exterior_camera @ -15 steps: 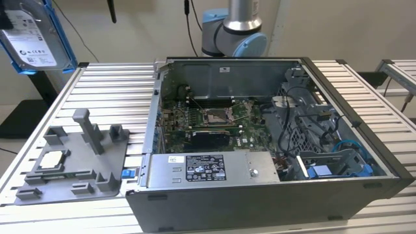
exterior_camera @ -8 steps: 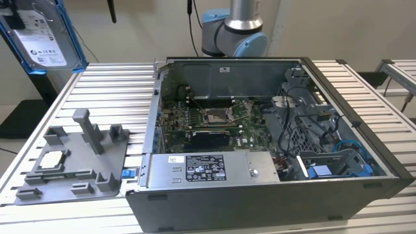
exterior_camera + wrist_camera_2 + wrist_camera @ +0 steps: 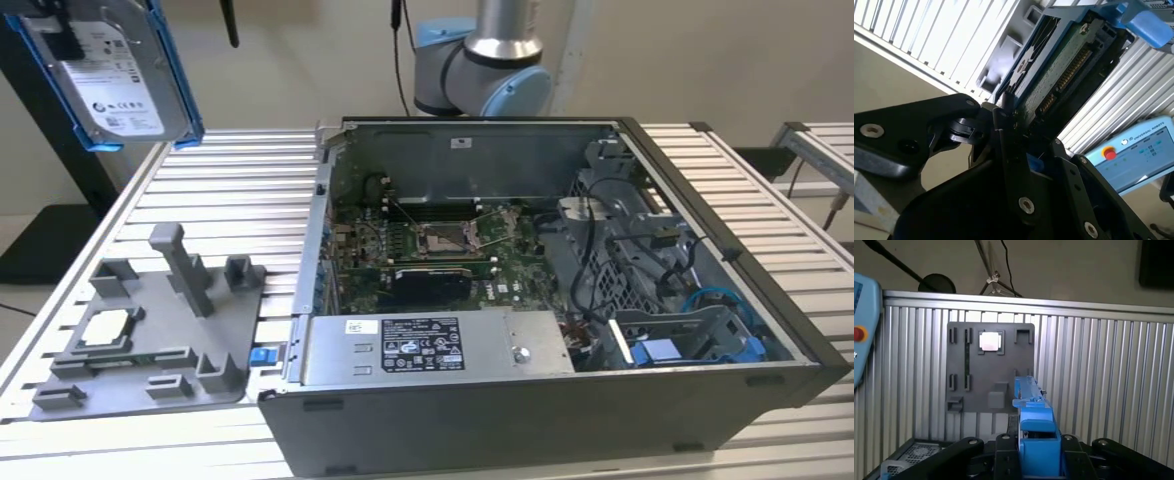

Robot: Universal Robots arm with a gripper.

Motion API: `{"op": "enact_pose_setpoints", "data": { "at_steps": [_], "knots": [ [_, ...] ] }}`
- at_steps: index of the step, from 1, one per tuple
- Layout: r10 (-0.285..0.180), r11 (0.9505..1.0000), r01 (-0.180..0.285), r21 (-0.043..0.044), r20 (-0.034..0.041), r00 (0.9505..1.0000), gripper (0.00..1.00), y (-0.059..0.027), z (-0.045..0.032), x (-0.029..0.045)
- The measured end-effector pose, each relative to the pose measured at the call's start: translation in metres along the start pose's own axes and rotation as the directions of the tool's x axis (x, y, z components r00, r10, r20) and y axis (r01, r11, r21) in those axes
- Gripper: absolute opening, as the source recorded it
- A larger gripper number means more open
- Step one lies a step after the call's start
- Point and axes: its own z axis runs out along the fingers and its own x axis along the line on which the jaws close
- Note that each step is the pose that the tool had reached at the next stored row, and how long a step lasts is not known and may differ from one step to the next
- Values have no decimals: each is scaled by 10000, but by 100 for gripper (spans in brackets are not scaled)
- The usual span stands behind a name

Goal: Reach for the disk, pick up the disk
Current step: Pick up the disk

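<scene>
**Counts**
- Disk: one. It has a silver body with a white label and a blue bracket around it.
- Gripper: one, with black fingers. They are closed tight against the disk's two flat faces and grip it at one end.
- Computer case: one, lying open-side up on the slatted table.
- Grey box with a sticker: one, inside the case along its near wall.
- Grey fixture plate: one, just beside the case on the exterior view's left. It carries one small square chip.
- Arm base: one, behind the case's far wall.
- Teach pendant: one, with a red button.

**Position of the disk**
- It is in the air, well above the table.
- It sits beyond the case's far corner on the exterior view's left, apart from both case and plate.

**Hidden or cut off**
- The exterior view's top edge crops the disk's upper part.
- The second wrist view shows the disk's green circuit-board face, and the label face is turned away.
- In the first wrist view the bracket is seen edge-on between the gripper links, covering the fingertips.
- The pendant is cut by the frame edge.

**Edges and room**
- Open air surrounds the disk on every visible side.
- Bare slats run between the fixture plate and the table's far edge.
- The plate's raised posts stand near the case wall.
</scene>
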Motion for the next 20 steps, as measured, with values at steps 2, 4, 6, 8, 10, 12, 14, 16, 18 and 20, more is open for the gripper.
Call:
{"op": "enact_pose_setpoints", "data": {
  "at_steps": [2, 4, 6, 8, 10, 12, 14, 16, 18, 20],
  "knots": [
    [0, 10000, 0, 1, 0, 10000, 0, -74, 0, 3],
    [0, 10000, 0, 0, 0, 10000, 0, -148, 0, 6],
    [-1, 10000, 1, 1, 0, 10000, 0, -232, 0, 10],
    [0, 10000, 0, 0, 0, 10000, 0, -321, 0, 13],
    [-1, 10000, 1, 1, 1, 10000, 0, -412, 0, 17],
    [-2, 10000, 2, 0, 0, 10000, 0, -500, 0, 21],
    [0, 10000, 0, 0, 0, 10000, 0, -591, 0, 24],
    [0, 10000, 0, 2, 1, 10000, 0, -682, 0, 28],
    [-1, 10000, 1, 0, 0, 10000, 0, -772, -1, 32],
    [0, 10000, 0, 0, 0, 10000, 0, -863, -1, 36]
  ]
}}
